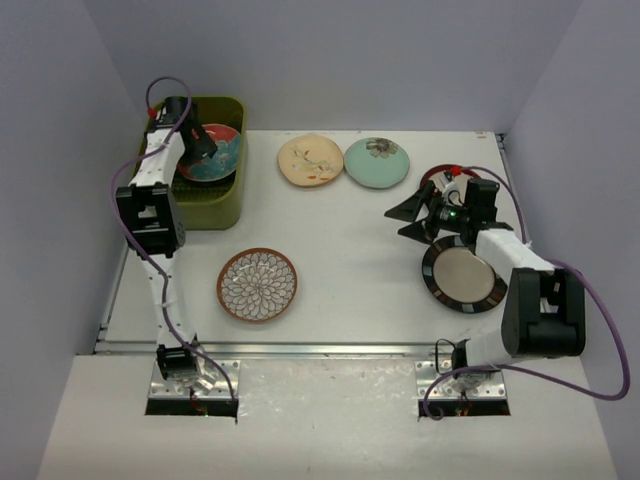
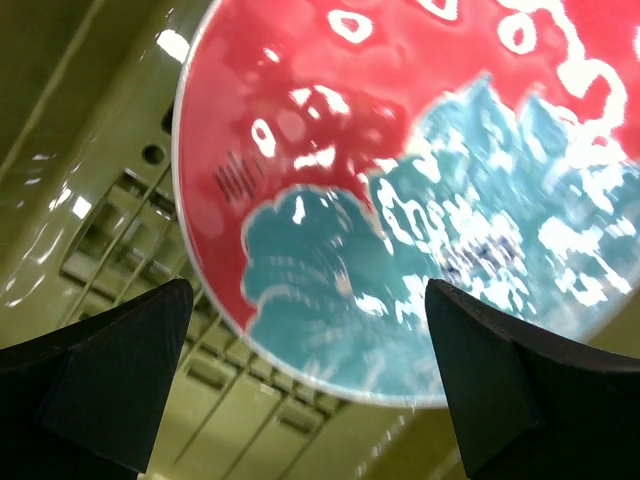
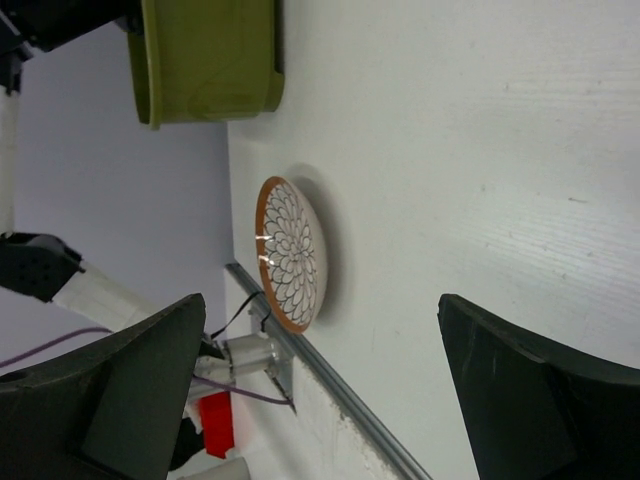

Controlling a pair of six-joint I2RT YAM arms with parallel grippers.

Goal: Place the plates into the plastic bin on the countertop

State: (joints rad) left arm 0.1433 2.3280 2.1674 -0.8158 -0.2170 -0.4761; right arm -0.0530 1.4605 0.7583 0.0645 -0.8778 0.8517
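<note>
The left fingers (image 2: 100, 370) stood spread and released over the glossy red-and-teal plate (image 2: 400, 200). It lay on the slotted grid base of the olive plastic bin (image 1: 222, 205), at the tabletop's (image 1: 350, 250) far left corner, so one drop looked done. Next probably meant lifting clear toward the round brown petal-patterned plate (image 1: 258, 285). The right fingers (image 3: 530, 390) hung spread, empty, by the dark-rimmed plate (image 1: 463, 275).

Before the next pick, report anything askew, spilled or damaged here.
Nothing stands out. The red-and-teal plate sits inside the plastic bin below the open left gripper; the floral plate, cream plate, mint plate and dark-rimmed plate lie flat on the countertop, uncracked, nothing spilled.
</note>
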